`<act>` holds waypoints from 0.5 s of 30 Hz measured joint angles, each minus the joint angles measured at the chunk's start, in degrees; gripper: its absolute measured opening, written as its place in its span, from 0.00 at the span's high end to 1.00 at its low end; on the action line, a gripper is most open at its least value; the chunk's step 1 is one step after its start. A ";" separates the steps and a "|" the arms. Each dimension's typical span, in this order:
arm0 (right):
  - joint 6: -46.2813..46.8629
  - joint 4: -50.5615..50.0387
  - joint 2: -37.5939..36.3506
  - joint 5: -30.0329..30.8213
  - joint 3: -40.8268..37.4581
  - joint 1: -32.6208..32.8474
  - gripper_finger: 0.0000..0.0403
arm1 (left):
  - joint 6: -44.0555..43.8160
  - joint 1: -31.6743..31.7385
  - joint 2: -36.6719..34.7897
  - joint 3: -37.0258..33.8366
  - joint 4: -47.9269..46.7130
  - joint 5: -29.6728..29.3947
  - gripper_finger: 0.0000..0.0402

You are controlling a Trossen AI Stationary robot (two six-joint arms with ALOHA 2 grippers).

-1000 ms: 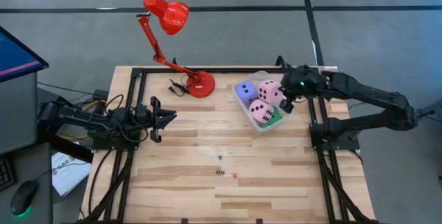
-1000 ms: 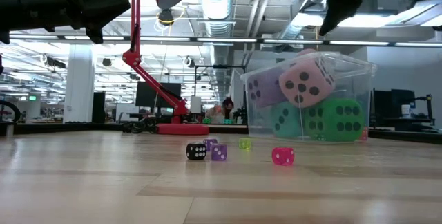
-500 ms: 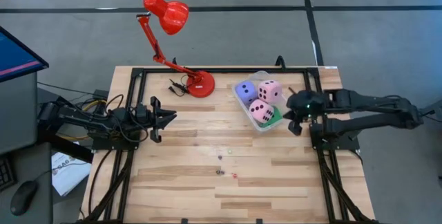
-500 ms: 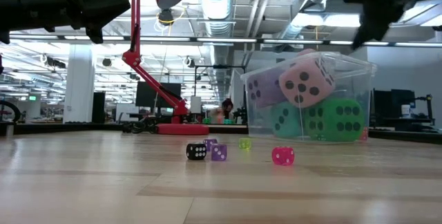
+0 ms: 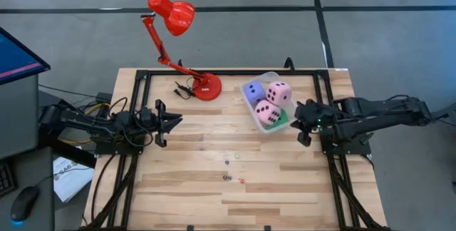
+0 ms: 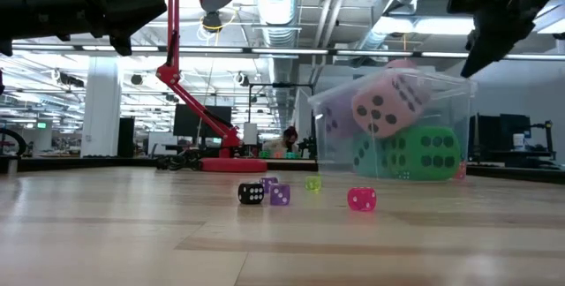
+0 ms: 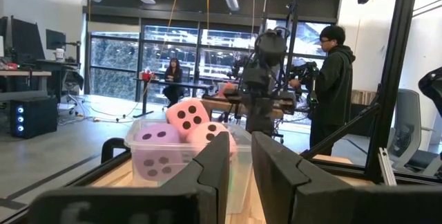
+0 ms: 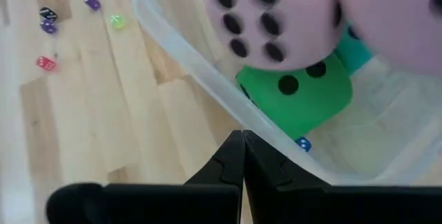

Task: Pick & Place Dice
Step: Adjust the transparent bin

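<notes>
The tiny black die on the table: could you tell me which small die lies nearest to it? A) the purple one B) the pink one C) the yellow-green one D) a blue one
A: in the low view the tiny black die sits right beside the purple die, while the pink die and the yellow-green die lie farther off.

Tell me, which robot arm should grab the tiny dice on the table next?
Probably the right. Its gripper hangs shut beside the clear tub, where the dice likely go, and the tiny dice lie between both arms. The left gripper waits farther from the tub.
</notes>
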 joint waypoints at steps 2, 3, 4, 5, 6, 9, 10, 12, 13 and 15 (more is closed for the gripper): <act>-0.46 0.79 -0.66 0.03 -0.02 -0.04 1.00 | 0.01 0.00 0.00 0.00 -0.02 0.00 0.87; -0.55 1.15 -0.99 0.02 -0.02 -0.04 1.00 | 0.02 0.02 -0.02 0.00 -0.02 0.00 0.87; -0.81 1.41 -1.32 0.00 0.00 -0.04 1.00 | 0.02 0.02 0.00 0.00 -0.02 0.00 0.87; -0.93 1.41 -1.57 -0.05 0.00 -0.06 1.00 | 0.02 0.01 0.00 0.00 -0.02 0.00 0.87; -1.07 1.27 -1.91 -0.32 0.00 -0.04 1.00 | 0.02 0.02 0.00 0.00 -0.04 -0.02 0.87; 0.32 0.93 -1.98 -3.93 0.02 0.03 1.00 | 0.03 0.00 -0.01 0.00 -0.04 -0.01 0.87; 1.29 0.48 -1.83 -5.11 0.02 0.05 1.00 | 0.03 0.01 0.00 0.00 -0.04 -0.02 0.87; 3.16 -0.29 -0.82 -6.23 0.00 0.07 1.00 | 0.04 0.02 0.00 0.00 -0.04 -0.02 0.87; 3.82 -0.40 -0.19 -6.23 -0.16 0.07 1.00 | 0.04 0.00 -0.02 0.00 -0.04 -0.02 0.87; 3.88 -0.48 0.97 -6.09 -1.27 0.05 1.00 | 0.04 0.00 -0.02 0.00 -0.04 -0.02 0.87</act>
